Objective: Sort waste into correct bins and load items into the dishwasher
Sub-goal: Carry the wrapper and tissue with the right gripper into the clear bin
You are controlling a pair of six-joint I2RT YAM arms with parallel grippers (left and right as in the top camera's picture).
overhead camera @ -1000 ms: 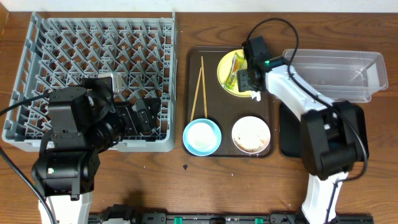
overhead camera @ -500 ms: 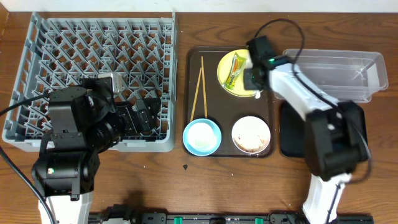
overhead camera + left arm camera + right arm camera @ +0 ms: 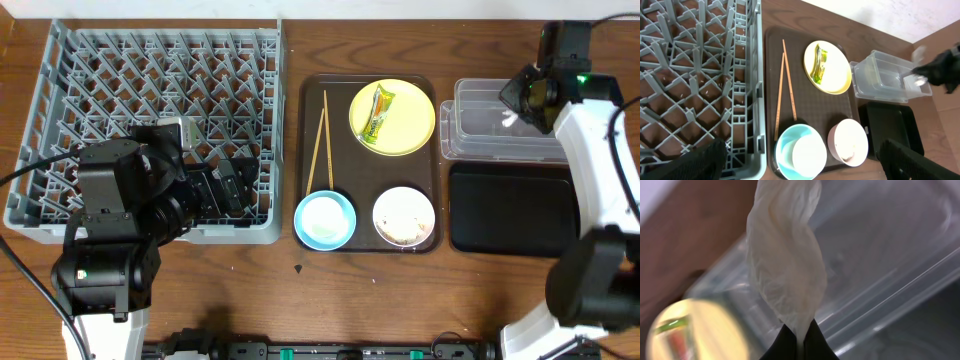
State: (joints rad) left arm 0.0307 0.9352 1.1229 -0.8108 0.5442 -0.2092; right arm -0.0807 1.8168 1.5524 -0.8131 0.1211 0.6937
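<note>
My right gripper (image 3: 522,100) is shut on the white scrap (image 3: 787,265), which hangs from its fingertips above the clear tub (image 3: 478,130). The black bin (image 3: 512,208) lies just in front of that tub. On the yellow plate (image 3: 393,117) rests the green-and-yellow wrapper (image 3: 378,112). The chopsticks (image 3: 320,140), light blue bowl (image 3: 325,220) and white bowl (image 3: 404,216), which has crumbs inside, sit on the brown tray. My left gripper (image 3: 225,187) stays open over the front right corner of the grey dish rack (image 3: 150,90), holding nothing.
The dark brown serving tray (image 3: 340,100) lies between the rack and the two bins. Bare wooden tabletop (image 3: 300,290) runs along the front edge.
My right gripper shut on the white scrap at the yellow plate, lifted it, and swung right to above the clear tub. The left arm has not moved.
</note>
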